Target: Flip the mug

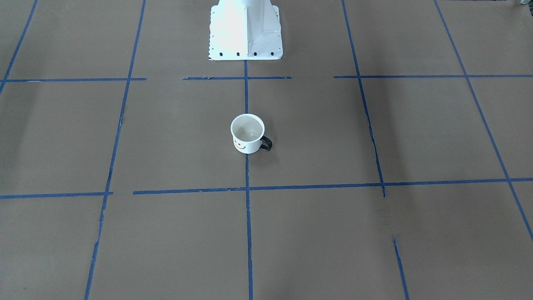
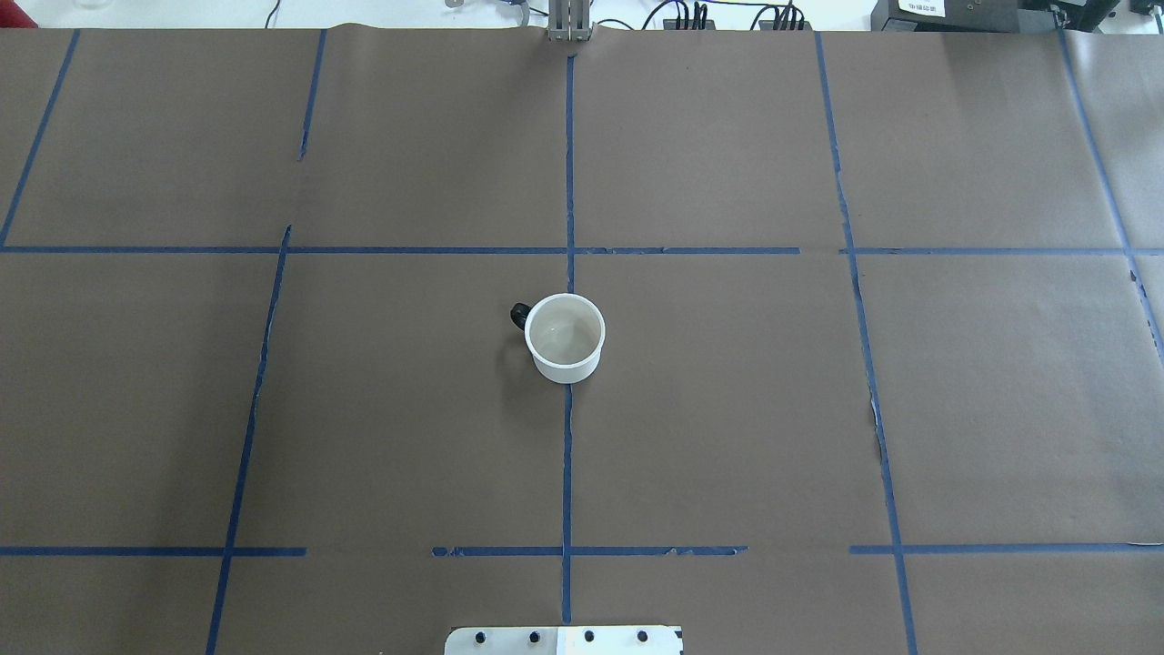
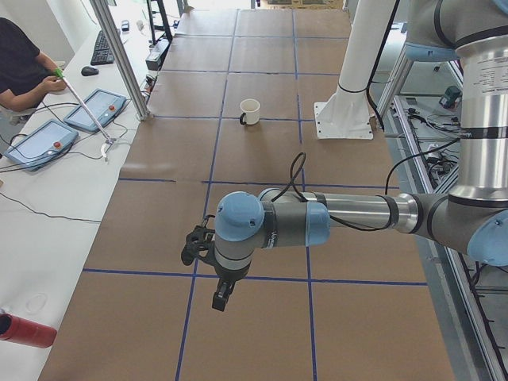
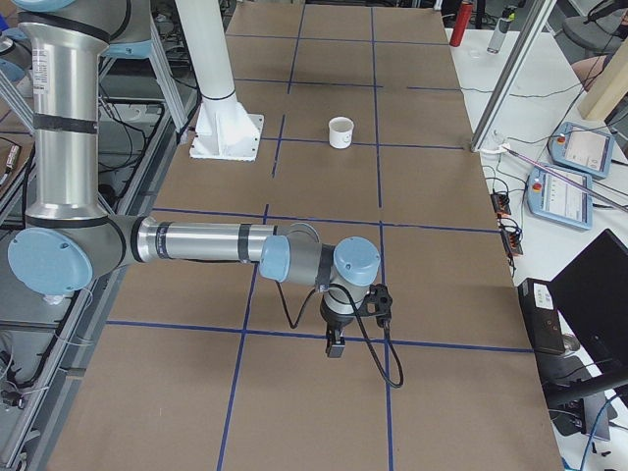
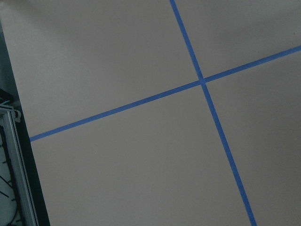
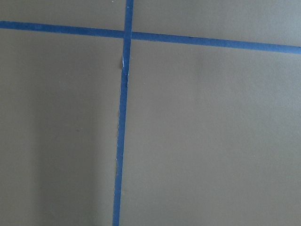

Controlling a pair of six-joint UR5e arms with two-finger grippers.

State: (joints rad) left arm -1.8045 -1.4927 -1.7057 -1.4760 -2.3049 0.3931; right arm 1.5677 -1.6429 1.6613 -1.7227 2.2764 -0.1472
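White mug [image 2: 565, 338] is sitting mouth-up, left gripper [image 3: 218, 302] and right gripper [image 4: 334, 351] hovering far from it, openness impossible to tell; pinching its rim looks wisest.

From above, the mug [image 2: 566, 338] hides its own face side, and only a bit of the handle [image 2: 519, 315] peeks out. The robot base [image 1: 245, 33] is cut off at the top edge. The left gripper [image 3: 221, 298] and the right gripper [image 4: 335, 345] show only from the side, too small to tell if their fingers are apart or together. A person [image 3: 20, 67] is cut off at the picture's edge
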